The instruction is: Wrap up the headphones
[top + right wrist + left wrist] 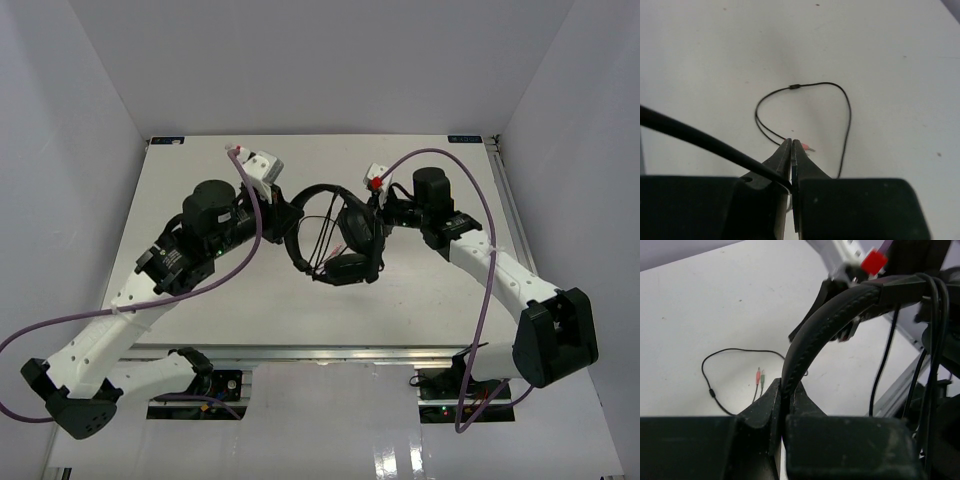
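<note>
The black headphones [345, 240] hang above the middle of the table, held up between both arms. My left gripper [290, 215] is shut on the arched headband [810, 340], which runs up out of the jaws [786, 390]. My right gripper [381, 212] is beside the earcups and shut on the thin black cable [700, 137], which enters its jaws [791, 145] from the left. Strands of cable cross the headband arch [320, 240]. The cable's loose end lies in a loop on the table [845, 115], ending in red and green plugs [760, 376].
The white table [200, 170] is enclosed by pale walls at the back and sides. A metal rail [505, 190] runs along its right edge. Thick purple robot cables [250, 215] arc over both arms. The right gripper's red-marked body [874, 262] looms close in the left wrist view.
</note>
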`<state>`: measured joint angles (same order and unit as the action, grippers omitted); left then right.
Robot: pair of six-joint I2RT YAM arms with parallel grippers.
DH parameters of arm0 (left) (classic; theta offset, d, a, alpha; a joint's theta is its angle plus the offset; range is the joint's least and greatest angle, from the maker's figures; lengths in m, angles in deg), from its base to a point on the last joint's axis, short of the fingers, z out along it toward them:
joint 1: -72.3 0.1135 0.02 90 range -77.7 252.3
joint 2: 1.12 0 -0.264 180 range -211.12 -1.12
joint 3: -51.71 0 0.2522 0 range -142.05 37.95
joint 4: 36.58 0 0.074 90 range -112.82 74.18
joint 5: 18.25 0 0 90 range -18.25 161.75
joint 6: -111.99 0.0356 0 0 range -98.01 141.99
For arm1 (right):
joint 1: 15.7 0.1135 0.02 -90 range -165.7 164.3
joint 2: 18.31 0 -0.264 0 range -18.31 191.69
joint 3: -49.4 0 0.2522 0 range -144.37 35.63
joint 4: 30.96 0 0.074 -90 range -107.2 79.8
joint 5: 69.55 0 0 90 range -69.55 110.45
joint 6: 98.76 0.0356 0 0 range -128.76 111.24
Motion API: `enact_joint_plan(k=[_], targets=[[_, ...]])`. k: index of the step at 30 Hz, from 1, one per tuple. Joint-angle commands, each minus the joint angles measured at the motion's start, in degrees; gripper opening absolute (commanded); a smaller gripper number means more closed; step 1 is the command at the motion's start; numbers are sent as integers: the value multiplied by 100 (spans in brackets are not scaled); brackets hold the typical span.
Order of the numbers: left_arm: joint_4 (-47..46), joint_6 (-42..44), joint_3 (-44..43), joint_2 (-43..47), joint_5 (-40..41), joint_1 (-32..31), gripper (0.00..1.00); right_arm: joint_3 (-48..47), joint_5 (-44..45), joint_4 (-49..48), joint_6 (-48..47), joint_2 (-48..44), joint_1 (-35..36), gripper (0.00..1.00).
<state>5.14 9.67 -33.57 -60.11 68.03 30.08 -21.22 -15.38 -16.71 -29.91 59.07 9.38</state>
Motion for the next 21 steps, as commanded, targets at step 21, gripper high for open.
enact_joint_plan(k=[21], targets=[[-1792,-2077,-2942,-1627,3485,-4,0,2012,-3051,-5437,4622,-470,433,8]])
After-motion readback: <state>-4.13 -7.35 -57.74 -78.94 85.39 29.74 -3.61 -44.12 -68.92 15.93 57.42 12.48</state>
